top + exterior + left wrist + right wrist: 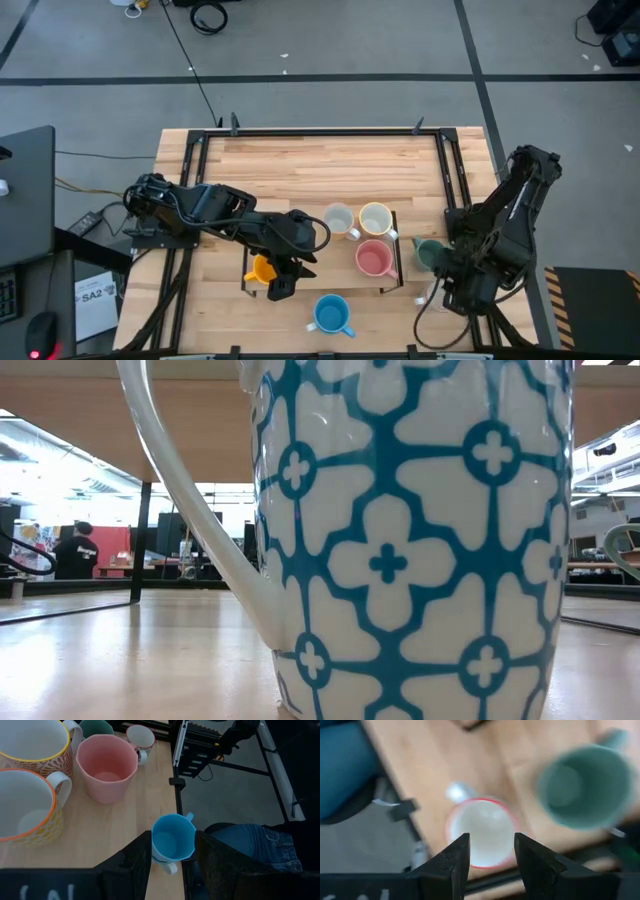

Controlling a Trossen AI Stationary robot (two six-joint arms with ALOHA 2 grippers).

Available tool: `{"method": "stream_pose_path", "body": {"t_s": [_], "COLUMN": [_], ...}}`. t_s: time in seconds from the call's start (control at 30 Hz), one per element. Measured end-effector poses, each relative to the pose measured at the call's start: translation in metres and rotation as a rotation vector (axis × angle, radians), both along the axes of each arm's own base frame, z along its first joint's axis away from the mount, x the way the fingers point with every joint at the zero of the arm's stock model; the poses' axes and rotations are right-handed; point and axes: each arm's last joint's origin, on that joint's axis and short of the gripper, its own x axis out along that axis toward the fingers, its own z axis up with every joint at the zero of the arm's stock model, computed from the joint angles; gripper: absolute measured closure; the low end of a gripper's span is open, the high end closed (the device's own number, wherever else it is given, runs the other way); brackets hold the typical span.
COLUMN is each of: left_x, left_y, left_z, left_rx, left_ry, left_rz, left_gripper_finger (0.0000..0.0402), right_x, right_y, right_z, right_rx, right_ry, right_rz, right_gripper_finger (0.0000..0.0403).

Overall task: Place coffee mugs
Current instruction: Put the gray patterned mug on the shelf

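Presently listed: left end effector (172, 857), fingers spread and empty, above blue mug (331, 314) at lower centre; right end effector (491, 857), likewise unclenched, over red-rimmed mug (481, 834); descend centred, straddling one wall.

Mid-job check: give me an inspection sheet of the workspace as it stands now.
Surface: wooden table, far half bare.
Job's things: blue mug near front edge; pink mug, yellow-rimmed mug and white mug grouped at centre; orange mug under the left arm; green mug and red-rimmed mug by the right arm.
Clutter: nothing seen.
Grippers: left gripper open above the blue mug, empty; right gripper open above the red-rimmed mug, empty.
Cables: black cable across the floor.
Surroundings: person far behind; jeans-clad leg beside the table.
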Motion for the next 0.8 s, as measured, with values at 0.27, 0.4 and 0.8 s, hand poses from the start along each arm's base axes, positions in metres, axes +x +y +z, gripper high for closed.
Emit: {"method": "stream_pose_path", "body": {"t_s": [0.27,0.4,0.8], "left_x": [0.000,0.000,0.000], "left_y": [0.000,0.000,0.000], "left_z": [0.000,0.000,0.000], "left_rx": [0.000,0.000,0.000], "left_ry": [0.000,0.000,0.000], "left_rz": [0.000,0.000,0.000], "left_gripper_finger": [0.0246,0.0246,0.0246], "right_x": [-0.002,-0.002,-0.007], "right_y": [-0.002,-0.001,-0.003], "right_z": [-0.001,-0.005,-0.051], "right_rx": [-0.016,-0.023,-0.025], "right_ry": [0.025,0.034,0.154], "right_rz": [-0.070,-0.076,-0.067], "right_gripper_finger": [0.0243,0.0243,0.0243]}}
